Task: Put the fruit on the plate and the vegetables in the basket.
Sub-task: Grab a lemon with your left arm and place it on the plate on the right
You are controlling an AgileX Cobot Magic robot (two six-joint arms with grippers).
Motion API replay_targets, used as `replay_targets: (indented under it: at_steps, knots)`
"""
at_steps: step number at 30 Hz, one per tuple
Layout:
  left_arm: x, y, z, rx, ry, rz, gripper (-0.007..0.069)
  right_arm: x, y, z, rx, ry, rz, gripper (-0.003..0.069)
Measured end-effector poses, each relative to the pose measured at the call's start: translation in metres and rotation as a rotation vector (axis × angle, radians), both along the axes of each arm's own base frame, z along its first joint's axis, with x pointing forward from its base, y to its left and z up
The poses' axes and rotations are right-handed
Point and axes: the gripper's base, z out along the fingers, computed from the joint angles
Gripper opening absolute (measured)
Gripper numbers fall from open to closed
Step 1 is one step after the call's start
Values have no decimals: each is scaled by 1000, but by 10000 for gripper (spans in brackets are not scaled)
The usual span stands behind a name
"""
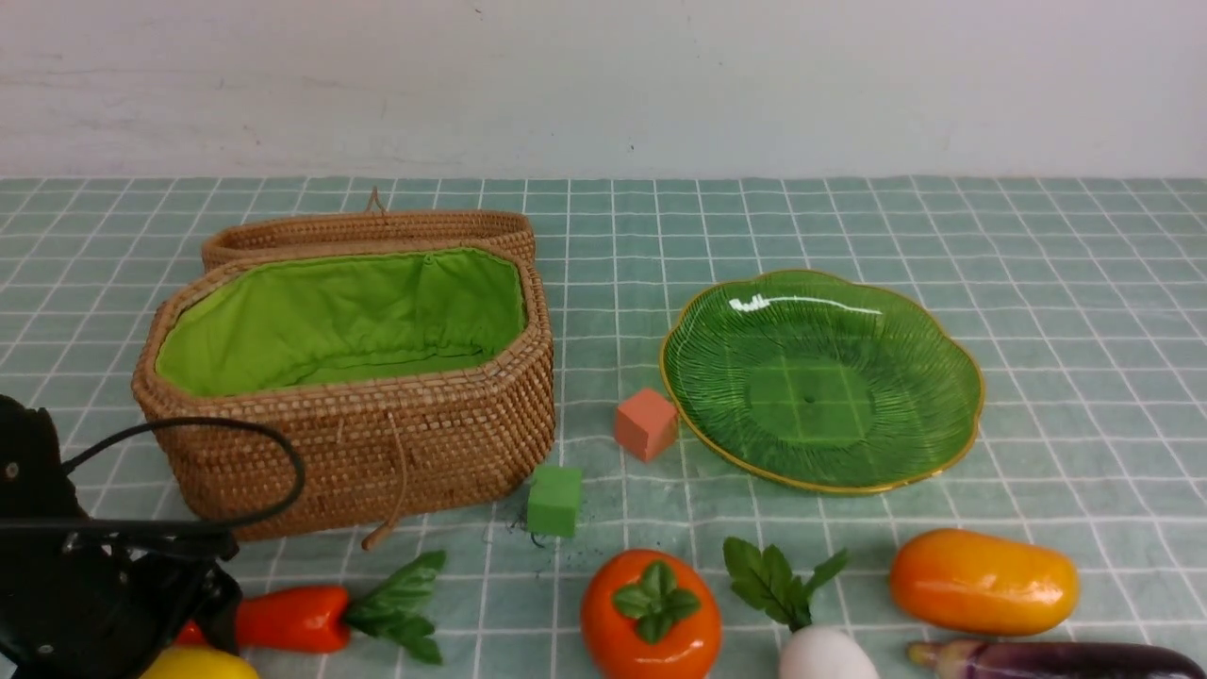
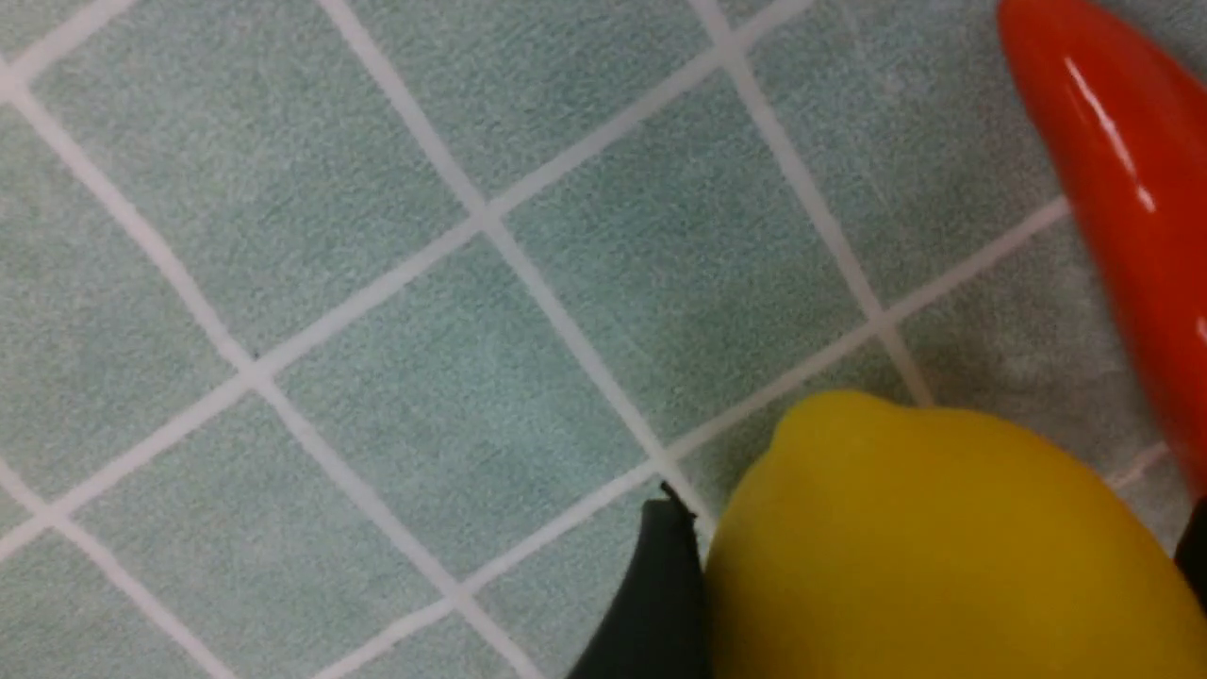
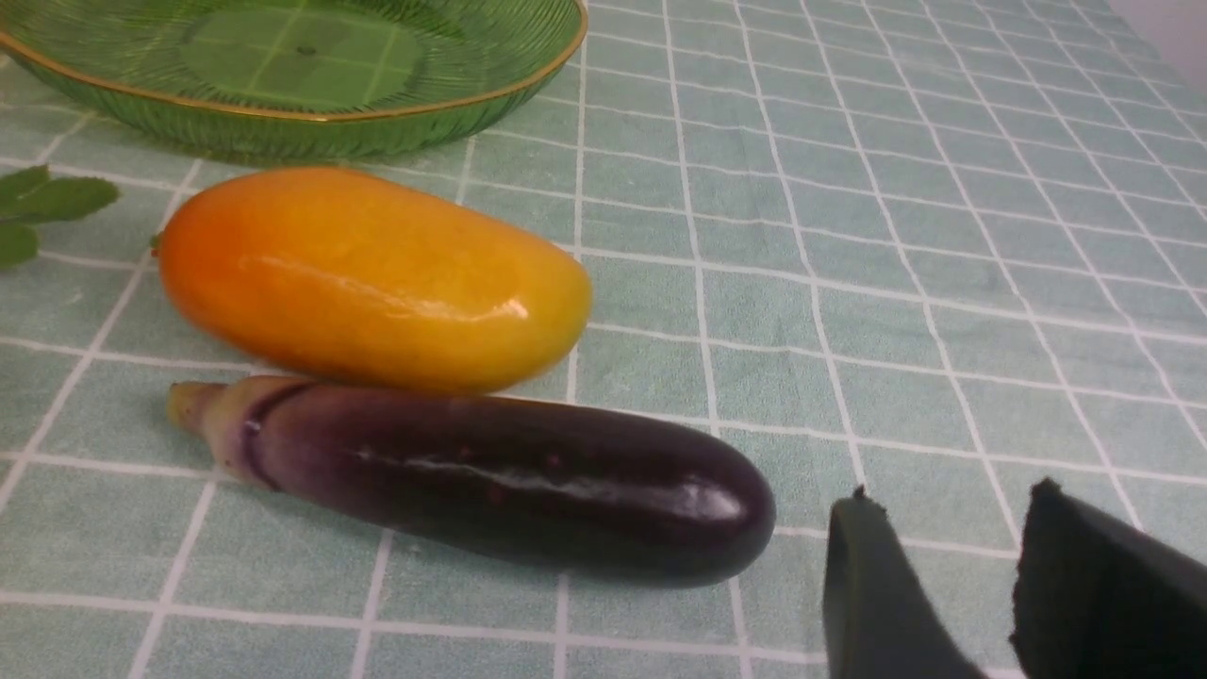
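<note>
Lemon [image 2: 924,556]: straddled by left jaws, presumably for transfer to plate [image 1: 809,415]; cannot tell whether clenched. Right jaws: parted, empty, near eggplant [image 3: 509,476], presumably on standby.

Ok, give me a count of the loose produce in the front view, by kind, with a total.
Lemon: 1
Persimmon: 1
Mango: 1
Carrot with green leaves: 1
White radish: 1
Eggplant: 1
Total: 6
</note>
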Motion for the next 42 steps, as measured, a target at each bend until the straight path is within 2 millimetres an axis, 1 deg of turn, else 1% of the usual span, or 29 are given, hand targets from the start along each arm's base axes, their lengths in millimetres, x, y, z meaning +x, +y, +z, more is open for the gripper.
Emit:
replay_targets:
  at_steps: [4,10,15,34,36,37,42]
  knots:
    - [2,0,-1,1,-2,-3,592,0,0,0,0,0,0,242]
    - [2,0,-1,5,6,-23,591,0,0,0,0,0,0,242]
    - [0,0,-1,18,26,-99,591,0,0,0,0,0,0,242]
    - [-5,-1,0,16,60,-201,591,0,0,0,0,0,0,242]
    - [-8,-1,9,17,26,-202,591,0,0,0,0,0,0,242]
    - [-8,-1,10,17,22,-202,591,0,0,0,0,0,0,242]
    - [-21,0,39,23,-75,-223,591,0,0,0,0,0,0,242]
